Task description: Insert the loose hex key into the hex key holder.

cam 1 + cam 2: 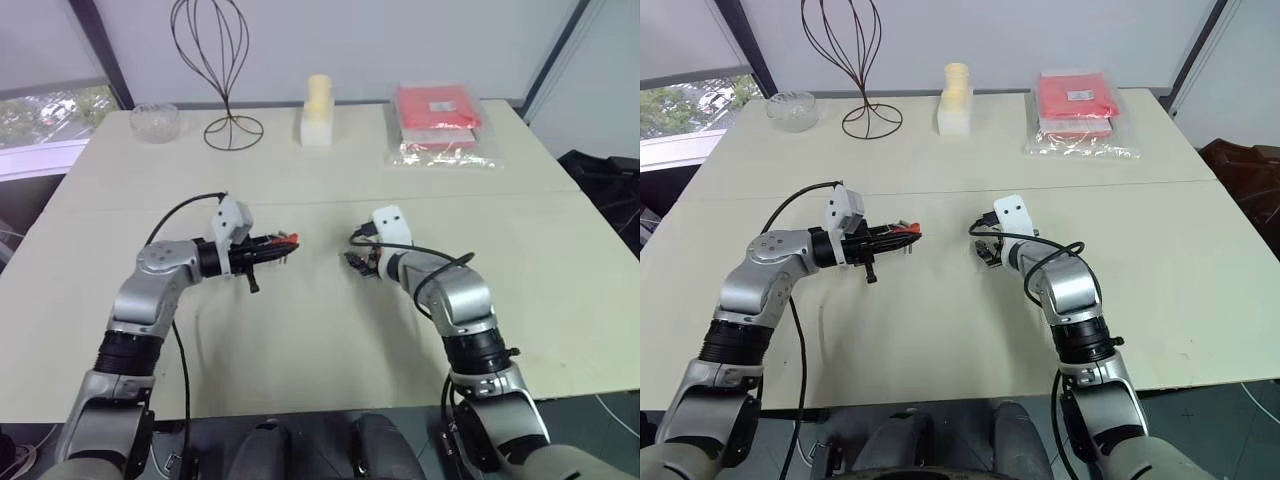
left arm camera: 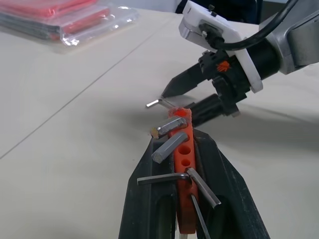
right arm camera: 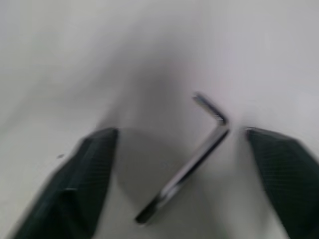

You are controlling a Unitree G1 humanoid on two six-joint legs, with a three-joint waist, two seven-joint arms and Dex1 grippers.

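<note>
Nearest you, your left gripper [image 1: 283, 243] is clamped tight on the small red-orange plastic hex key holder [image 2: 183, 169], which stands between its two black fingers [image 2: 149, 199] with several short dark metal keys sticking out of its side. The holder is held up off the pale cream table [image 1: 330, 330] and points across toward your other arm.

Just beyond it, your right gripper [image 3: 182, 134] hangs low over the table with its fingers spread apart. The loose hex key [image 3: 192, 162], a thin dark grey L-shaped metal rod, lies flat on the table between those two fingertips, its short bent end pointing away from the wrist. Neither finger touches it. The two grippers are near each other but apart.

Along the far edge of the table you have a clear glass bowl [image 1: 155, 121], a black wire stand [image 1: 222, 70], a pale yellow and white block [image 1: 318, 110], and a large red packet in clear plastic [image 1: 440, 120].
</note>
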